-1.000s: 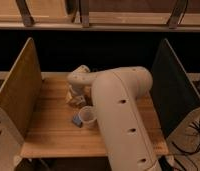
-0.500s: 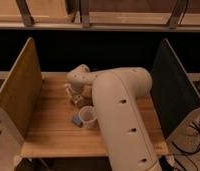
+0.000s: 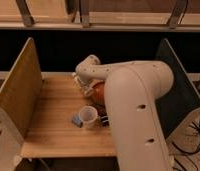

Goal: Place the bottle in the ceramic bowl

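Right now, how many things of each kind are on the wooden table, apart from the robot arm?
Bowl, orange-red: 1
Cup, whitish plastic: 1
Small blue-grey item beside the cup: 1
Dark striped item right of the cup, partly hidden by the arm: 1
Total seen: 4
The end effector is at the bowl's left rim; no bottle can be made out.

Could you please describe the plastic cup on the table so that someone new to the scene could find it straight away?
Start at the wooden table between the two side panels and look to its front, just left of the big white robot arm. There stands the translucent whitish cup, upright and open-topped. Unlike the orange-red bowl behind it, by the hand, it is pale and taller.
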`<state>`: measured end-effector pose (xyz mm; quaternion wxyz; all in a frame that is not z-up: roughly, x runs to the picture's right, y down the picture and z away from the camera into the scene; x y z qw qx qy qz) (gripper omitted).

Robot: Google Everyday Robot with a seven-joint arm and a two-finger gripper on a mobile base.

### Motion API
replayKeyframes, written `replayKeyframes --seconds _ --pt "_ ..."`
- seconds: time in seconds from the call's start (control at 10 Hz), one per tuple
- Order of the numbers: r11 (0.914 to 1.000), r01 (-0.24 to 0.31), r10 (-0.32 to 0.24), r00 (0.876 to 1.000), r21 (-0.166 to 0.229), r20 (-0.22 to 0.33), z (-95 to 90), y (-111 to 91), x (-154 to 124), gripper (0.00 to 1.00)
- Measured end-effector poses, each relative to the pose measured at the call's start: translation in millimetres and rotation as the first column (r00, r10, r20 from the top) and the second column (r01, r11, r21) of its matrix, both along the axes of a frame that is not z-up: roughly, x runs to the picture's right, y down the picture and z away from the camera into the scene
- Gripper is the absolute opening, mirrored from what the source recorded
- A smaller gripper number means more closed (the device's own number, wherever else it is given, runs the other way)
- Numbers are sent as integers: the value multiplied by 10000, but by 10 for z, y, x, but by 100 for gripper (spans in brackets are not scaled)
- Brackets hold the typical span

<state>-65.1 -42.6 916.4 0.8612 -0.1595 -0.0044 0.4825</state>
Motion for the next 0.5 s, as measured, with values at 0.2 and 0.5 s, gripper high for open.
replayKeyframes --seconds 0.2,0.5 --pt "9981 -338 373 9969 512 -691 -186 -204 490 0" --pt "9920 -1120 1200 9805 590 -1558 -336 -156 1119 0"
